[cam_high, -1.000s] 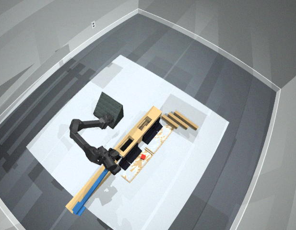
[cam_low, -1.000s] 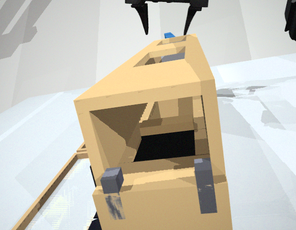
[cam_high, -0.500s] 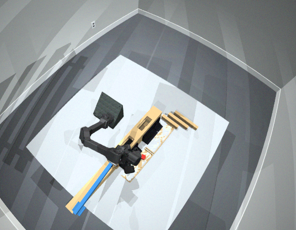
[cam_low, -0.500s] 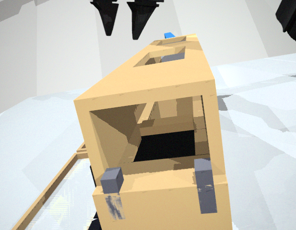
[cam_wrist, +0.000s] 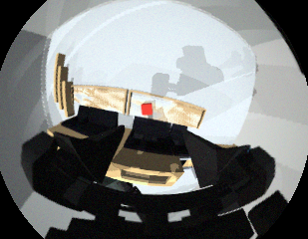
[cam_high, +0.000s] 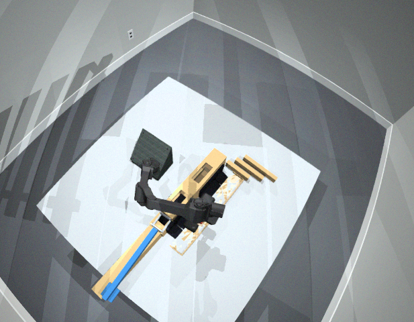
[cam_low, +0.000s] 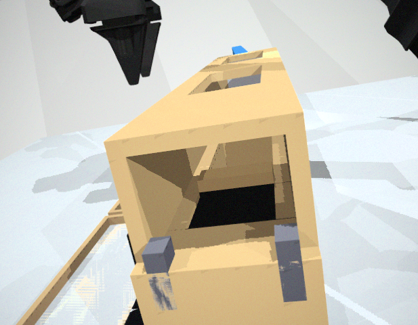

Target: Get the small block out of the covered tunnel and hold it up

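Observation:
The small red block (cam_wrist: 147, 109) lies in the shallow wood-rimmed tray (cam_high: 231, 183) (cam_low: 69, 268) beside the tunnel, near the tray's divider, in the wrist view. The arm hides most of it in the top view. The tan tunnel (cam_high: 214, 157) (cam_low: 209, 118) has openings in its roof. The blue handle (cam_high: 135, 252) (cam_low: 238, 49) extends from its far end in the exterior view. A pale grey frame stands at that end in the top view. My gripper (cam_low: 139, 79) (cam_wrist: 154, 130) is open and empty, raised above the tunnel and tray side.
Black panels (cam_high: 210, 185) (cam_wrist: 151, 131) stand between tunnel and tray. Three loose wooden rods (cam_high: 249, 170) (cam_wrist: 62, 85) lie beyond the tunnel's other end. The arm's dark green base box (cam_high: 151, 147) stands on the opposite side of the tunnel from the tray.

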Available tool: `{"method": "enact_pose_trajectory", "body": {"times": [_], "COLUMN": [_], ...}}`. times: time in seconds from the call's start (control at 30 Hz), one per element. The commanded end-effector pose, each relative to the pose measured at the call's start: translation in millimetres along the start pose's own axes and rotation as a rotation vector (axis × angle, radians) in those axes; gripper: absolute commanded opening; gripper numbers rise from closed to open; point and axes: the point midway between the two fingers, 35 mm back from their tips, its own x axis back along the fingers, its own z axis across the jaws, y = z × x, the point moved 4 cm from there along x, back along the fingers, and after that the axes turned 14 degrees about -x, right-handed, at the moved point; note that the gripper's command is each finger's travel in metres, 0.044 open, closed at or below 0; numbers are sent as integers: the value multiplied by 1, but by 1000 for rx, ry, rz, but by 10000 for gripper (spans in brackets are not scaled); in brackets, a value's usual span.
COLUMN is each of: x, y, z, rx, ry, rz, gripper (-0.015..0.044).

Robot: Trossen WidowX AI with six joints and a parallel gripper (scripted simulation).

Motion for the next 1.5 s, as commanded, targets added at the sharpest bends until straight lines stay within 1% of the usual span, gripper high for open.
{"method": "enact_pose_trajectory", "body": {"times": [0.0,0.33,1.47], "x": [-4,-7,-62], "y": [1,1,6], "z": [22,22,25], "rx": [-129,-129,-129], "ry": [-12,-11,-5], "rz": [38,38,38], "gripper": [440,440,440]}}
